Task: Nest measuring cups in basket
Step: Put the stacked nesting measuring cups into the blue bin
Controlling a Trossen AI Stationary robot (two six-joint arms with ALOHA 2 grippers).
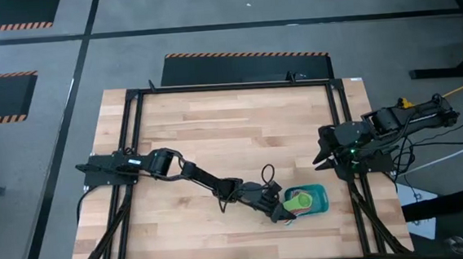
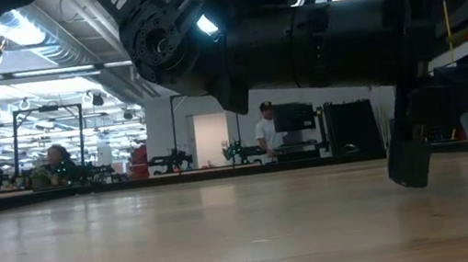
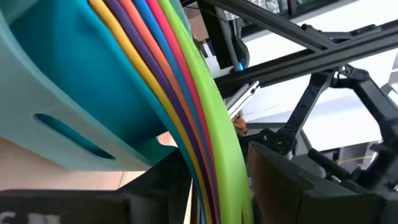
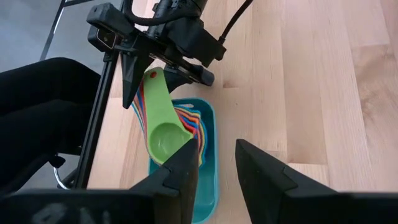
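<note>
The measuring cups point(image 4: 169, 134) are nested into one stack. The green cup point(image 1: 298, 198) is on the outside, with coloured rims and handles fanned behind it. The stack's bowls sit tilted inside the teal basket point(image 4: 210, 140), which stands near the table's near right corner point(image 1: 318, 195). My left gripper point(image 4: 152, 67) reaches in from the table's left and is shut on the stack's handles. In the left wrist view the handles point(image 3: 186, 112) run past the basket's wall point(image 3: 68, 93). My right gripper point(image 4: 214, 171) hovers open above the table's right edge point(image 1: 325, 157), apart from the basket. My left gripper pinches the stacked handles near their free ends point(image 4: 151, 78), one finger point(image 4: 129, 74) on each flat side of the bundle. The fingers come level from the table's left, in line with the handles. The stack is tipped on its side, with its bowls down in the basket.
Black frame rails point(image 1: 342, 138) run along the table's edges, close to the basket on the right. A dark cable point(image 1: 266, 176) loops by my left wrist. Bare wood point(image 1: 231, 129) fills the table's far and left parts. People point(image 2: 264, 131) stand in the room beyond.
</note>
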